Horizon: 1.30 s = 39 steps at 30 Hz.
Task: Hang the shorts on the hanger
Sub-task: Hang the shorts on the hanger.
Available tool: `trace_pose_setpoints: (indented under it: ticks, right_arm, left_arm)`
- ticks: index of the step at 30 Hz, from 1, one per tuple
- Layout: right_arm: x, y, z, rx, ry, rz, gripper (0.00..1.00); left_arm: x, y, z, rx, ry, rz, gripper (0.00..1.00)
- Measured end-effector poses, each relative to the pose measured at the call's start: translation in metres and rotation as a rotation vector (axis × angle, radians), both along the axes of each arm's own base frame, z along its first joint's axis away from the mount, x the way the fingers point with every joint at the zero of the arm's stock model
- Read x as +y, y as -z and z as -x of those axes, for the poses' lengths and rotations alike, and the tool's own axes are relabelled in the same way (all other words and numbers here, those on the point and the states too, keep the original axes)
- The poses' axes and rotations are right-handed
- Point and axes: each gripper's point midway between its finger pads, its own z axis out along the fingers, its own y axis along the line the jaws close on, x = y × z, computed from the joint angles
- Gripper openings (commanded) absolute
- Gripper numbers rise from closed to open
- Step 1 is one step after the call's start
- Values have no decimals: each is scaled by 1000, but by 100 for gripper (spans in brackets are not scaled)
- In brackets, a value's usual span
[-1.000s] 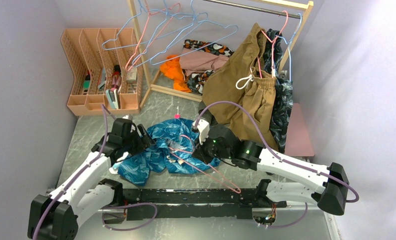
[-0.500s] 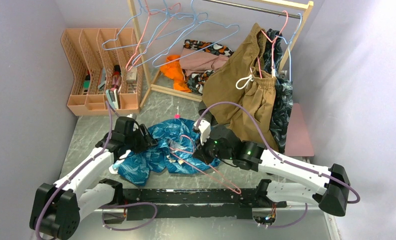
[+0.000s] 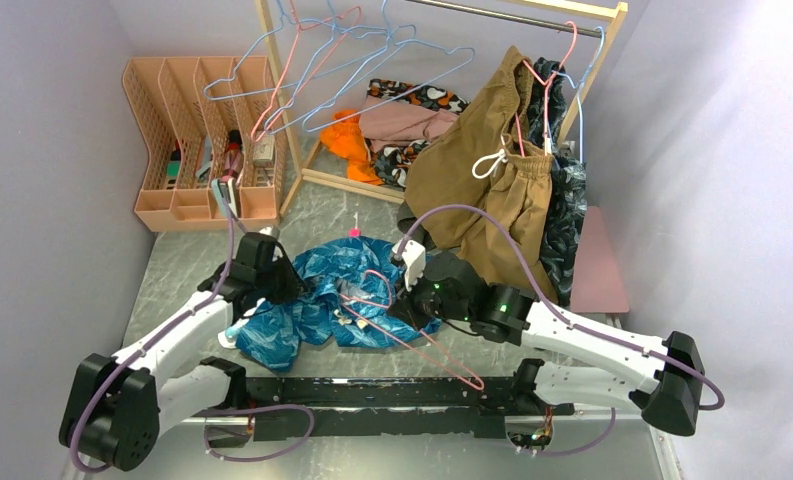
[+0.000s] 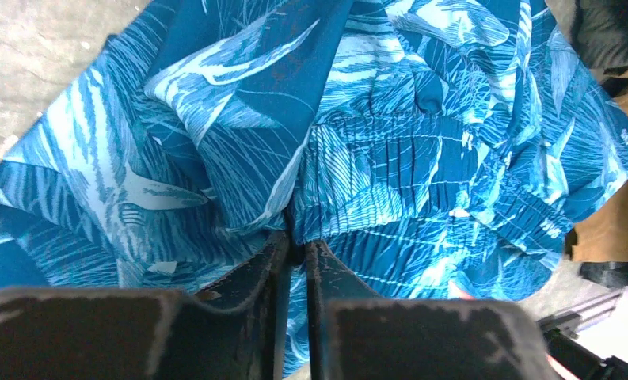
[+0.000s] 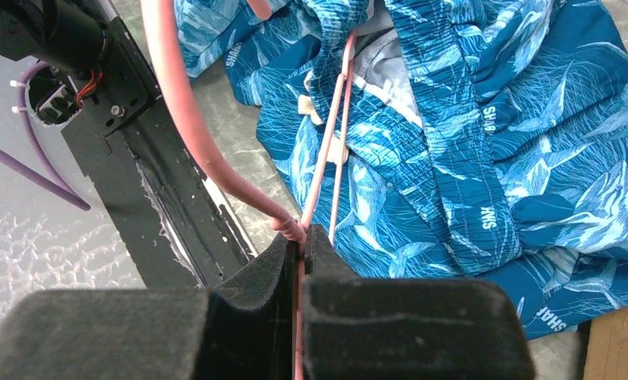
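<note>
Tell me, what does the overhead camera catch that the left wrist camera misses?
Only the overhead view shows the wooden clothes rack and the pink desk organizer at the back. Only the left wrist view shows the left gripper up close, its jaws pinched on a fold of fabric, with the gathered waistband just beyond. Both views show the shorts, crumpled in a heap.

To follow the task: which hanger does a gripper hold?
The pink hanger across the blue shorts, pinched by the right gripper; the others hang on the rack.
</note>
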Motion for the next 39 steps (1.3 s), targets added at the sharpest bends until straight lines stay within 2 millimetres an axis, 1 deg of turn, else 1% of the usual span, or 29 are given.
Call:
trace_pose_setpoints:
  ticks: [3, 5, 8, 12, 16, 19, 23, 27, 29, 31, 36, 39]
  right_arm:
    - [0, 0, 0, -1, 2, 0, 0]
    - [-1, -1, -1, -6, 6, -2, 0]
    - [-2, -5, -2, -14, 12, -6, 0]
    - [-4, -14, -5, -34, 28, -10, 0]
    - [-7, -34, -12, -79, 64, -45, 0]
    - [-10, -59, -15, -122, 84, -99, 0]
    - [-5, -93, -19, -172, 80, -166, 0]
    - [7, -110, -20, -196, 45, -210, 0]
    - [15, -111, -20, -198, 24, -220, 0]
    - [22, -108, -22, -196, 8, -218, 0]
    - [40, -89, -28, -188, -27, -182, 0]
    - [51, -80, -25, -169, -69, -179, 0]
  left_arm:
    - [3, -4, -2, -16, -10, -16, 7]
    - [6, -11, -3, -29, -19, -31, 7]
    - [11, -32, -9, -78, -31, -51, 7]
    - [17, -74, -18, -173, -35, -79, 7]
    - [23, -107, -19, -234, -13, -115, 7]
    - [27, -121, -16, -250, 9, -147, 7]
    - [30, -131, -12, -266, 39, -174, 7]
    - [29, -139, -11, -272, 66, -178, 7]
    - [25, -143, -11, -274, 85, -168, 7]
    - [21, -146, -11, -272, 106, -155, 7]
    - [12, -158, -8, -266, 161, -128, 7]
    - [6, -168, -10, -276, 193, -111, 7]
